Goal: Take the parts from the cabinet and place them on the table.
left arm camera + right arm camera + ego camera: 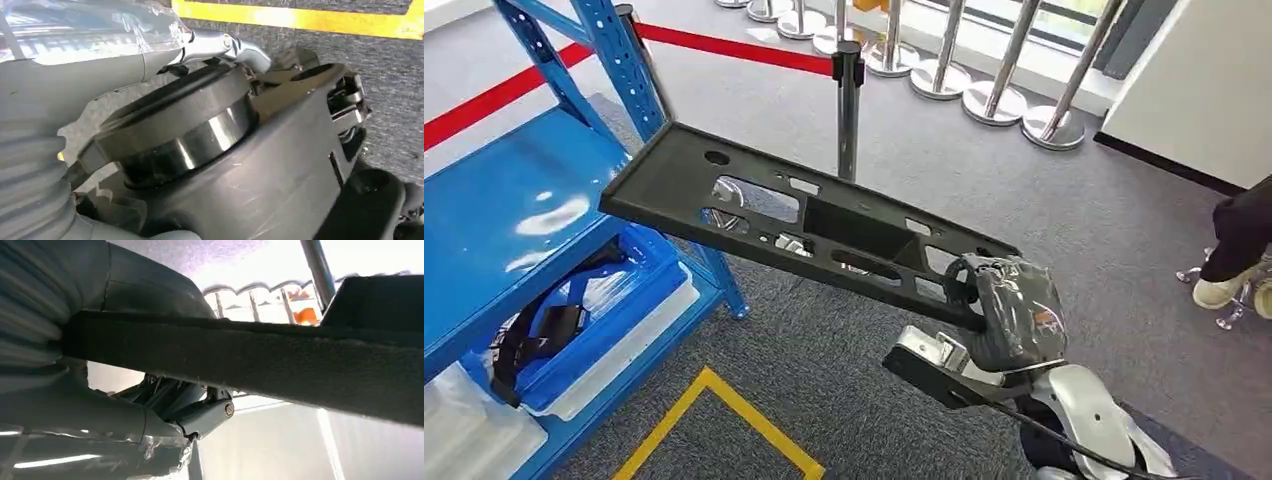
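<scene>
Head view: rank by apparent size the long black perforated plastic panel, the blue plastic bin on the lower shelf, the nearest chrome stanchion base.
1. Long black perforated plastic panel
2. Blue plastic bin, partly hidden by the shelf
3. Chrome stanchion base, farther off, so it looks smaller

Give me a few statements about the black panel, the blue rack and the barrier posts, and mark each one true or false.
1. The right hand holds the black panel by one end. True.
2. The panel lies flat on the rack. False: it is in the air, only its far end near the rack's upright.
3. A red belt runs to a barrier post behind the panel. True.
4. The panel is solid, with no openings. False: it has several cutouts, with floor visible through them.
5. Yellow tape marks the carpet. True.
</scene>
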You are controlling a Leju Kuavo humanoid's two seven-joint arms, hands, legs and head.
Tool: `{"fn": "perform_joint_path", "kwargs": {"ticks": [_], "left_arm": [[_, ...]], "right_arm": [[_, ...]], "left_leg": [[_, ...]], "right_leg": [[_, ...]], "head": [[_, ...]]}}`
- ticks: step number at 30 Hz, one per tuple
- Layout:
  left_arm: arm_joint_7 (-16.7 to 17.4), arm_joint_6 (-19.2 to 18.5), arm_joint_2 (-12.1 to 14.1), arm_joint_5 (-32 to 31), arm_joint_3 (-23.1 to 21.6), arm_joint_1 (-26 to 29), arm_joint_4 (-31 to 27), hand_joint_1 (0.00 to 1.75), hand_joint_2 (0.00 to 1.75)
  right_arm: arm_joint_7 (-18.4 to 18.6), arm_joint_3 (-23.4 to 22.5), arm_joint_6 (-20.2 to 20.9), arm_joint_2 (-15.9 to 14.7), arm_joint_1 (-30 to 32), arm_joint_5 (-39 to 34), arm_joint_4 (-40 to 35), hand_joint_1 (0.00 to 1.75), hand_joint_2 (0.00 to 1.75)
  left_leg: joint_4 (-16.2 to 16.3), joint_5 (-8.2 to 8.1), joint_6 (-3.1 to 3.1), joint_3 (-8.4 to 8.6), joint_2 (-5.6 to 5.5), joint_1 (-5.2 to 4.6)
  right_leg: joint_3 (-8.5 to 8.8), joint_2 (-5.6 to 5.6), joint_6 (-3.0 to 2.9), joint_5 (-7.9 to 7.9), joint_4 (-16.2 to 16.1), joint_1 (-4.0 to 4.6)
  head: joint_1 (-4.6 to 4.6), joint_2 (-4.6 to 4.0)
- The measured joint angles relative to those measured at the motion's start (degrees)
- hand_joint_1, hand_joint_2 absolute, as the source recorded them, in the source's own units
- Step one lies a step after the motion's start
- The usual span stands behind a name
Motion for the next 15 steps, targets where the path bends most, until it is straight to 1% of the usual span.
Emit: {"fn": "perform_joint_path", "kwargs": {"ticks": [1, 2, 3, 4, 5, 6, 7, 8, 9, 10, 11, 12, 13, 15], "left_arm": [[0.0, 0.0, -0.1, 0.0, 0.0, -0.1, 0.0, 0.0, 1.75], [0.0, 0.0, -0.2, 0.0, 0.0, -0.2, -0.1, 0.0, 1.75], [0.0, 0.0, -0.1, -0.1, 0.0, -0.2, -0.1, 0.0, 1.75], [0.0, 0.0, -0.1, -0.1, 0.0, 0.0, -0.1, 0.0, 1.75], [0.0, 0.0, -0.1, -0.1, 0.0, 0.0, -0.1, 0.0, 1.75], [0.0, 0.0, -0.1, -0.1, 0.0, 0.0, -0.1, 0.0, 1.75], [0.0, 0.0, -0.1, -0.1, 0.0, 0.0, -0.1, 0.0, 1.75], [0.0, 0.0, -0.1, -0.1, 0.0, 0.0, -0.1, 0.0, 1.75], [0.0, 0.1, -0.1, -0.1, 0.0, 0.0, -0.1, 0.0, 1.75], [0.0, 0.1, -0.1, -0.1, 0.0, 0.0, -0.1, 0.0, 1.75], [0.0, 0.1, -0.1, -0.1, 0.0, 0.0, -0.1, 0.0, 1.75], [0.0, 0.1, -0.1, -0.1, 0.0, 0.0, -0.1, 0.0, 1.75], [0.0, 0.1, 0.0, -0.1, -0.1, 0.0, -0.1, 0.0, 1.75], [0.0, 0.1, 0.0, -0.1, -0.1, 0.0, -0.1, 0.0, 1.75]], "right_arm": [[0.0, 0.0, 0.0, 0.0, 0.1, 0.0, 0.0, 1.75, 1.75], [0.0, -0.1, 0.0, 0.0, 0.2, 0.0, 0.0, 1.75, 1.75], [0.0, -0.1, 0.0, 0.0, 0.0, 0.0, 0.0, 1.75, 1.75], [0.0, -0.1, 0.0, 0.0, -0.1, 0.0, 0.0, 1.75, 1.75], [0.0, -0.1, 0.0, 0.0, 0.0, 0.0, 0.0, 1.75, 1.75], [0.0, -0.1, 0.0, 0.0, 0.2, 0.0, 0.0, 1.75, 1.75], [0.0, -0.1, 0.0, 0.0, 0.2, 0.0, 0.0, 1.75, 1.75], [0.0, -0.1, 0.0, 0.0, 0.2, 0.0, 0.0, 1.75, 1.75], [0.0, -0.1, 0.0, 0.0, 0.2, 0.0, 0.0, 1.75, 1.75], [0.0, -0.1, 0.0, 0.0, 0.2, 0.0, 0.0, 1.75, 1.75], [0.0, -0.2, 0.0, 0.0, 0.2, 0.0, 0.0, 1.75, 1.75], [0.0, -0.2, 0.0, 0.0, 0.1, 0.0, 0.0, 1.75, 1.75], [0.0, -0.2, 0.0, 0.0, 0.1, 0.0, 0.0, 1.75, 1.75], [0.0, -0.2, 0.0, 0.0, 0.1, 0.0, 0.0, 1.75, 1.75]], "left_leg": [[-0.5, 0.27, 0.45, 0.17, 0.67, 0.27], [-0.9, 0.51, 0.82, 0.44, 1.49, 0.61], [-1.2, 0.57, 1.1, 0.68, 2.03, 0.61], [-1.2, 0.57, 1.24, 0.74, 2.93, 0.58], [-1.2, 0.52, 1.3, 0.72, 3.57, 0.48], [-1.2, 0.46, 1.39, 0.72, 4.27, 0.43], [-1.2, 0.39, 1.39, 0.74, 4.89, 0.4], [-1.2, 0.27, 1.33, 0.85, 5.58, 0.4], [-1.2, 0.1, 1.26, 1.04, 6.19, 0.42], [-1.2, -0.09, 1.13, 1.31, 6.64, 0.45], [-1.2, -0.34, 0.93, 1.67, 7.07, 0.46], [-1.4, -0.53, 0.64, 1.82, 7.39, 0.26], [-1.2, -0.71, 0.3, 1.82, 7.59, -0.03], [-1.8, -0.72, -0.23, 2.25, 8.26, 0.02]], "right_leg": [[-0.06, 0.63, 0.34, 0.1, 0.0, 0.14], [-0.07, -0.33, 0.44, -0.31, 0.3, 0.03], [-0.79, -3.34, 0.86, -1.58, 2.2, 0.45], [-2.72, -5.07, 1.28, -3.78, 6.2, 0.33], [-4.93, -5.94, 1.57, -5.81, 10.6, 0.13], [-6.91, -6.3, 1.77, -7.25, 14.7, -0.08], [-8.12, -6.41, 1.91, -7.56, 17.0, -0.25], [-7.92, -6.55, 1.97, -6.38, 16.3, -0.37], [-6.23, -6.69, 1.95, -4.15, 13.0, -0.43], [-3.64, -7.18, 1.88, -1.55, 8.0, -0.43], [-0.65, -8.39, 1.65, 0.89, 2.3, -0.38], [0.49, -10.35, 1.48, 0.0, 0.0, 0.14], [0.36, -9.47, 0.62, 0.39, -0.5, 0.46], [0.18, -8.61, 0.1, 0.12, -0.4, 0.61]], "head": [[0.02, 0.02], [-0.22, 0.02], [0.61, 0.02], [1.49, 0.02], [1.6, 0.02], [1.75, 0.02], [2.01, 0.02], [2.23, 0.02], [2.45, 0.02], [2.69, 0.02], [2.97, 0.02], [3.28, 0.02], [3.37, 0.02], [3.21, 0.02]]}}
